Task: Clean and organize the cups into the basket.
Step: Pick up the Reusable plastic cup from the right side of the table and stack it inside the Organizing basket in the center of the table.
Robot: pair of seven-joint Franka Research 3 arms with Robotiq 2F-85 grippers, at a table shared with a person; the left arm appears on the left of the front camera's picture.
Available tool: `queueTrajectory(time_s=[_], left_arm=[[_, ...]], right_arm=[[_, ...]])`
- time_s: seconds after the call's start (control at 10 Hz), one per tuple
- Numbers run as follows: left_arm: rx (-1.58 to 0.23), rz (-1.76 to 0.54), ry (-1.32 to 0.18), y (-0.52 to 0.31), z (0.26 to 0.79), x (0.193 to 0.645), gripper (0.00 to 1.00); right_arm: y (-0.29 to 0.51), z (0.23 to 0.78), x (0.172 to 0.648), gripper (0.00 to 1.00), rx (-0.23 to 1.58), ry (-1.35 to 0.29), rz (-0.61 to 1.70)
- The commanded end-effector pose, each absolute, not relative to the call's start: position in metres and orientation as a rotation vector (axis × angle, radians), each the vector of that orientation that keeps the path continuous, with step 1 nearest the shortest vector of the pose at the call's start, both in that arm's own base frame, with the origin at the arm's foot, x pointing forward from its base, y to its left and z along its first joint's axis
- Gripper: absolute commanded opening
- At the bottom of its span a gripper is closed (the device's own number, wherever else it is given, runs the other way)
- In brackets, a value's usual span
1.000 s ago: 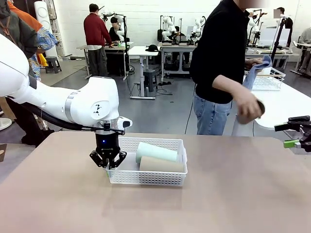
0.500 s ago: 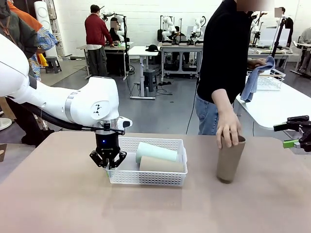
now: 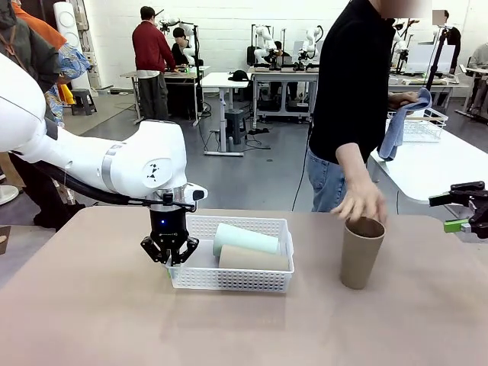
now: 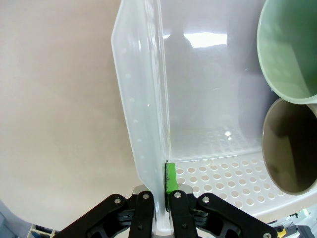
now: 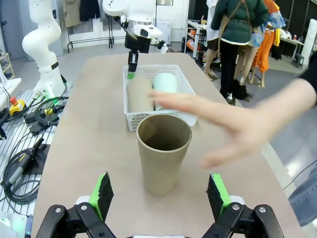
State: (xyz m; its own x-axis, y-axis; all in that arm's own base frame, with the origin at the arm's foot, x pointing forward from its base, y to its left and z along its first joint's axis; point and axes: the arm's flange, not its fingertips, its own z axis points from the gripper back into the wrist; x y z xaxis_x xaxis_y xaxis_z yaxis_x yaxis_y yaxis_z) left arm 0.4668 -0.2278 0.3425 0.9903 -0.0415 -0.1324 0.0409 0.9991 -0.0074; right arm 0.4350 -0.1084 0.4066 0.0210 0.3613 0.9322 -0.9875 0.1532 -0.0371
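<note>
Your table (image 3: pixel 91 320) is a bare tan surface in an open lab room, with other tables and people beyond it. From the front you see the basket (image 3: pixel 229 278) left of middle. The mint cup (image 3: pixel 245 238) and the lying tan cup (image 3: pixel 252 259) rest on their sides in it, touching. The upright cup (image 3: pixel 361 255) stands on the table to the basket's right, with the person's hand (image 3: pixel 358 204) just above its rim. The left wrist view shows you what the front view cannot: the left gripper (image 3: pixel 169 258) is pinched tight on the basket's end wall. In the right wrist view, the right gripper (image 5: pixel 159 193) has its fingers spread wide and empty, with the upright cup ahead of them.
</note>
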Motion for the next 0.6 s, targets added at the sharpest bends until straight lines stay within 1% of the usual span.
queueTrajectory(time_s=[0.0, 0.5], left_arm=[[0.000, -0.044, 0.137, -0.2271, 0.3400, 0.4650, 0.00], [0.000, -0.044, 0.137, -0.2271, 0.3400, 0.4650, 0.00]], right_arm=[[-0.1062, 0.4093, 0.4348, 1.00, 0.827, -1.023, 1.253], [-0.1062, 0.4093, 0.4348, 1.00, 0.827, -1.023, 1.253]])
